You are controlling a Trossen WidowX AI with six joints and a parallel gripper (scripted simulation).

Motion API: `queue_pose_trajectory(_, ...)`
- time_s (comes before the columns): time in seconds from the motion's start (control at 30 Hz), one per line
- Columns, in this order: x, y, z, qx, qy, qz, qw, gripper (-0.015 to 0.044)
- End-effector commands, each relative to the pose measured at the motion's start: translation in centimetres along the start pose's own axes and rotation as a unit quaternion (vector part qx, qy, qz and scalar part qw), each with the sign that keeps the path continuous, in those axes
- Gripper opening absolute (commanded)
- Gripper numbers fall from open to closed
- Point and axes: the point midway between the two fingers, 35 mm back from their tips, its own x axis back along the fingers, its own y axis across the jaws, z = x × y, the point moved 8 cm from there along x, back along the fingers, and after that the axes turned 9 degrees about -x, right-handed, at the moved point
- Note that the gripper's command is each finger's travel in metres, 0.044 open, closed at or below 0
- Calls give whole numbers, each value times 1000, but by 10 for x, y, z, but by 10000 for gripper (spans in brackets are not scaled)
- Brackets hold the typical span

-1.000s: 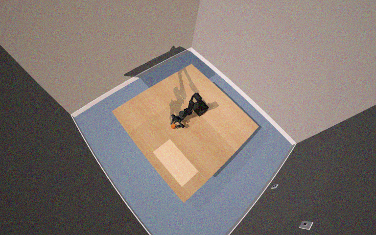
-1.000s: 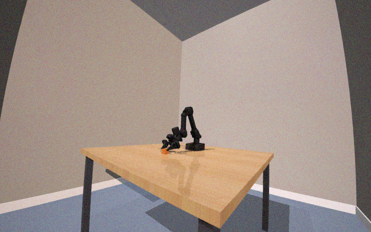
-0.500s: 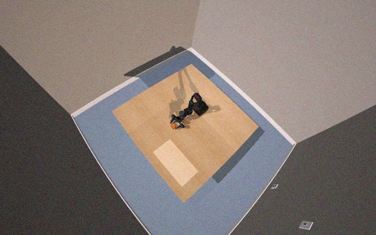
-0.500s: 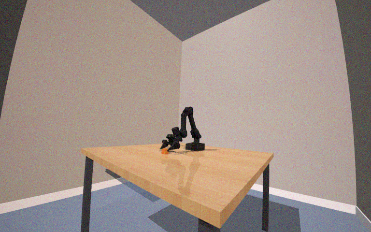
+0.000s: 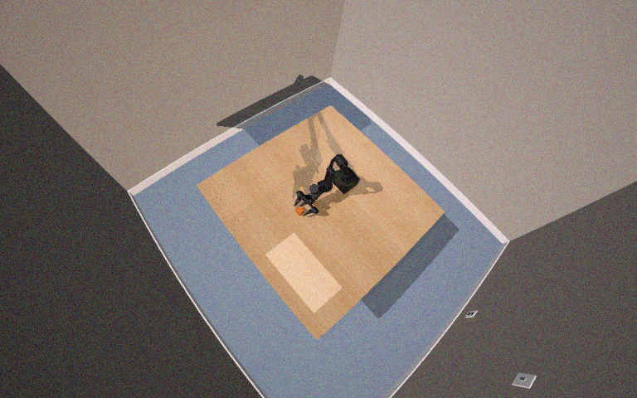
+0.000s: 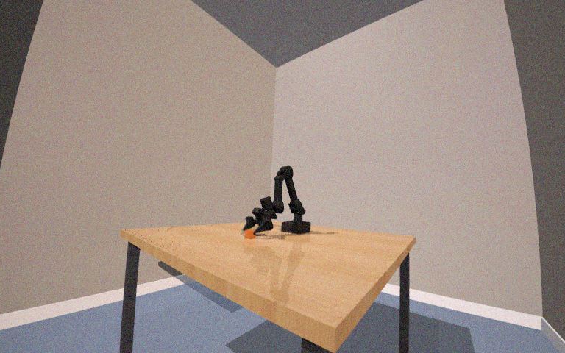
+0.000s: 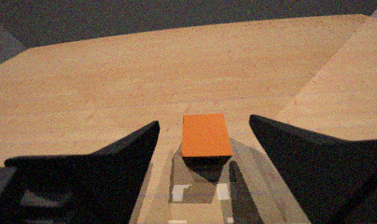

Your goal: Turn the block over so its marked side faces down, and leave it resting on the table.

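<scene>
The orange block (image 5: 299, 210) (image 6: 249, 234) (image 7: 206, 135) rests on the wooden table (image 5: 386, 221) (image 6: 321, 271) (image 7: 83, 84), a little in front of the arm's base. In the wrist view its top face is plain orange with no mark showing; its near side is in shadow. My gripper (image 5: 305, 206) (image 6: 252, 228) (image 7: 202, 121) is open wide and low over the table. Its two dark fingers stand on either side of the block, with a gap between each finger and the block.
The arm's black base (image 5: 346, 180) (image 6: 296, 226) stands on the table behind the block. A paler rectangle (image 5: 302, 272) is marked on the table top towards its near corner. The table's edges are well away from the block.
</scene>
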Motion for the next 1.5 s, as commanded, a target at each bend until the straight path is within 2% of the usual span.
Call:
queue_pose_trajectory(0.0, 0, 0, 0, -2, 0, -2, 1000, 440)
queue_pose_trajectory(0.17, -2, 0, -3, -3, 13, 0, 1000, 440)
queue_pose_trajectory(0.37, -6, 3, -38, -3, 123, 19, 992, 440)
queue_pose_trajectory(0.53, 18, 10, -74, -2, 217, 33, 976, 440)
queue_pose_trajectory(0.67, 37, 14, -92, -1, 258, 38, 965, 440)
queue_pose_trajectory(1.23, 38, 14, -93, -1, 266, 39, 963, 440)
queue_pose_trajectory(1.47, 14, 17, -121, -4, 357, 54, 933, 440)
